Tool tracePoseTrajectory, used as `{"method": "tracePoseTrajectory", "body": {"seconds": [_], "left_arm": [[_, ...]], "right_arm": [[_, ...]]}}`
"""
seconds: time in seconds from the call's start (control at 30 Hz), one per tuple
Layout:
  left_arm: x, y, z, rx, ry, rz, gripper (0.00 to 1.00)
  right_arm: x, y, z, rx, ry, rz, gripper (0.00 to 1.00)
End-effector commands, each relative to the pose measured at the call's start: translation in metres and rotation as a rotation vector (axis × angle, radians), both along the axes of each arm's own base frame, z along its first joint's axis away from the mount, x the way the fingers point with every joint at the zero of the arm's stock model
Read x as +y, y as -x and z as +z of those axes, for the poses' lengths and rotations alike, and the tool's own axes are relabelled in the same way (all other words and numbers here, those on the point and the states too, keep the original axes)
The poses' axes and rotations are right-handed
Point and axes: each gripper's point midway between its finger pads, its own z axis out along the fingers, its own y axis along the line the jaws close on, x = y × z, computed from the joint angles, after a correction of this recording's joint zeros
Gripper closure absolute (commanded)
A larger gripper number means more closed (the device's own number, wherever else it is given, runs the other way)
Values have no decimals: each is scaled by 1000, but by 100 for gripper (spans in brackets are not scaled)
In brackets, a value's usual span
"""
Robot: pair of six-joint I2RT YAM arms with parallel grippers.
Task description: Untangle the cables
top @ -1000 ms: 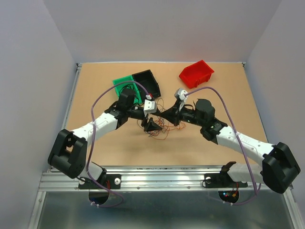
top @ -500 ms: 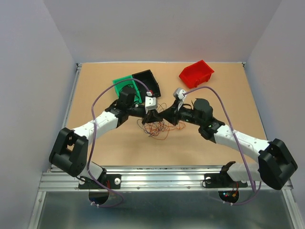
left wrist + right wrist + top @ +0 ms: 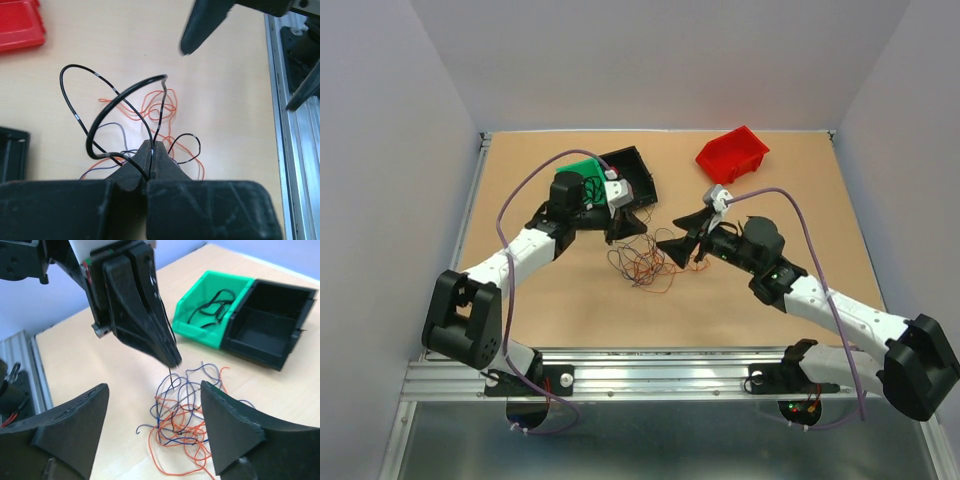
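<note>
Two arms reach inward toward the cable pile [image 3: 642, 268] on the table [image 3: 790, 200]. The left gripper [image 3: 152, 150], poised just above the pile, has its fingers pressed together, pinching one black cable [image 3: 120, 96]. The right gripper [image 3: 152, 390], beside the pile, stands spread wide, holding nothing.

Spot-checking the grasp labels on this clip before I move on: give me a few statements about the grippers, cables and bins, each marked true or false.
1. The left gripper is shut on a black cable. True.
2. The right gripper is clamped on the tangle. False: its jaws stand wide open and hold nothing.
3. The green bin has black cables lying in it. True.
4. The red bin touches the green bin. False: the black bin sits against the green one; the red bin stands apart, farther right.
</note>
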Motion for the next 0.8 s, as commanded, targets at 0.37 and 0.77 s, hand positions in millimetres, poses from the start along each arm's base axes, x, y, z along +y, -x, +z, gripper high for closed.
{"method": "tracePoseTrajectory", "body": {"seconds": [0.37,0.77], "left_arm": [[40,-55,213,-151,210,303,100],[42,-70,323,-115,368,305,100]], "right_arm": [[-8,-40,-12,3,5,-199,19],[58,-55,-52,-70,-5,57,18]]}}
